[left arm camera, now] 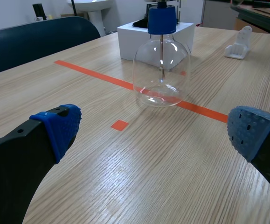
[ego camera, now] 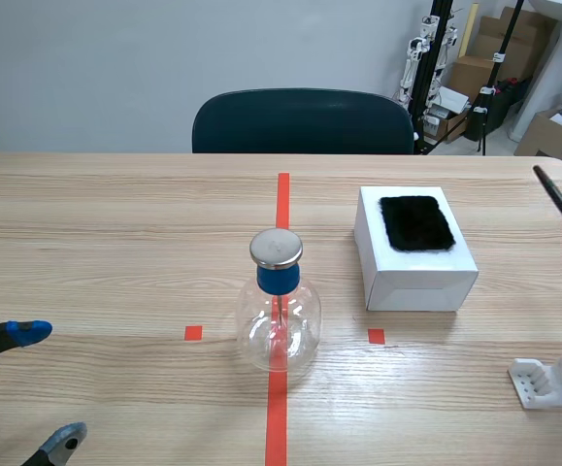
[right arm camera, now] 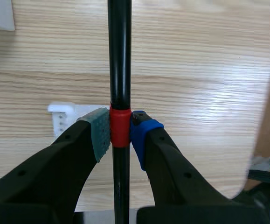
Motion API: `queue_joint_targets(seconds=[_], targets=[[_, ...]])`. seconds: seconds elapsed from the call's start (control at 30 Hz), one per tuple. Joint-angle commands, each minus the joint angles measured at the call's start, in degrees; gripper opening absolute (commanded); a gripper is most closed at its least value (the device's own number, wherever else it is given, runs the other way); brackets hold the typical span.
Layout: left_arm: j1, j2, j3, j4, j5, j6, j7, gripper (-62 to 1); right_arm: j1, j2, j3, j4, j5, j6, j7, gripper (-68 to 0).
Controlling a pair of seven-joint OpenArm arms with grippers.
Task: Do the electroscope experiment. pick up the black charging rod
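The right end effector (right arm camera: pixel 120 130) is clenched on the black charging rod (right arm camera: pixel 120 56) at its red band; the rod slants at the scene's right edge, over the desk (ego camera: pixel 115 243). The left end effector (left arm camera: pixel 155 131), lower left, is spread wide and grasps nothing.

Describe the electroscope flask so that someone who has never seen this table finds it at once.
Start at the wooden table and follow its long orange-red tape line. The flask stands on that line, left of the white box. It alone is clear glass: a round bulb with a blue collar and a metal cap.
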Motion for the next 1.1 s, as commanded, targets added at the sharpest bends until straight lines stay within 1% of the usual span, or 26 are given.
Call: queue_joint_targets(seconds=[0.0,0.03,0.1,0.2,0.3,0.37,0.43,0.47,0.53,0.57,0.6,0.67,0.77,0.83,0.93,1.0,1.07], targets=[[-0.02,-0.52,-0.37,1.09,-0.79,0.11,-2.64,1.4,-3.23,1.18,1.31,4.85,-2.32,-0.2,1.4,-67.6],[-0.02,-0.52,-0.37,1.09,-0.79,0.11,-2.64,1.4,-5.68,1.05,2.1,8.13,-4.22,-0.2,2.25,-67.6],[-0.02,-0.52,-0.37,1.09,-0.79,0.11,-2.64,1.4,-11.02,0.55,3.13,14.73,-9.51,-0.2,5.49,-67.6],[-0.02,-0.52,-0.37,1.09,-0.79,0.11,-2.64,1.4,-19.34,-1.33,3.43,24.26,-21.57,-0.22,12.46,-67.6],[-0.02,-0.52,-0.37,1.09,-0.79,0.11,-2.64,1.4,-27.8,-4.74,3.43,32.02,-33.46,-0.22,20.83,-67.6],[-0.02,-0.52,-0.37,1.09,-0.79,0.11,-2.64,1.4,-33.62,-7.54,3.41,35.6,-40.85,-0.22,29.03,-67.6],[-0.02,-0.52,-0.37,1.09,-0.79,0.11,-2.64,1.4,-39.41,-10.54,3.41,37.64,-48.76,-0.24,39.71,-67.6],[-0.02,-0.52,-0.37,1.09,-0.79,0.11,-2.64,1.4,-42.18,-12.09,3.41,37.99,-53.16,-0.48,46.03,-67.6],[-0.02,-0.52,-0.37,1.09,-0.79,0.11,-2.64,1.4,-46.42,-14.69,3.21,37.99,-60.76,-1.64,56.35,-67.6],[-0.02,-0.52,-0.37,1.09,-0.79,0.11,-2.64,1.4,-48.3,-15.8,3.19,37.99,-63.95,-2.54,60.37,-67.6],[-0.02,-0.52,-0.37,1.09,-0.79,0.11,-2.64,1.4,-49.96,-16.94,3.19,37.99,-66.55,-4.15,64.59,-67.6],[-0.02,-0.52,-0.37,1.09,-0.79,0.11,-2.64,1.4,-53.07,-18.67,3.19,37.99,-70.66,-8.63,72.11,-67.6],[-0.02,-0.52,-0.37,1.09,-0.79,0.11,-2.64,1.4,-57.24,-20.48,3.19,37.99,-74.05,-15.69,82.95,-67.6],[-0.02,-0.52,-0.37,1.09,-0.79,0.11,-2.64,1.4,-59.76,-21.11,3.19,37.99,-75.84,-19.1,88.72,-67.6],[0.0,-0.52,-0.37,1.09,-0.79,0.11,-2.64,1.4,-62.55,-21.09,3.19,37.97,-78.73,-21.9,94.29,-67.6],[0.0,-0.52,-0.37,1.09,-0.79,0.11,-2.64,1.4,-63.08,-21.09,3.15,37.92,-80.83,-22.05,96.13,-67.6],[0.0,-0.52,-0.37,1.09,-0.79,0.11,-2.64,1.4,-63.01,-21.07,2.47,37.9,-83.45,-22.03,96.37,-67.6]])
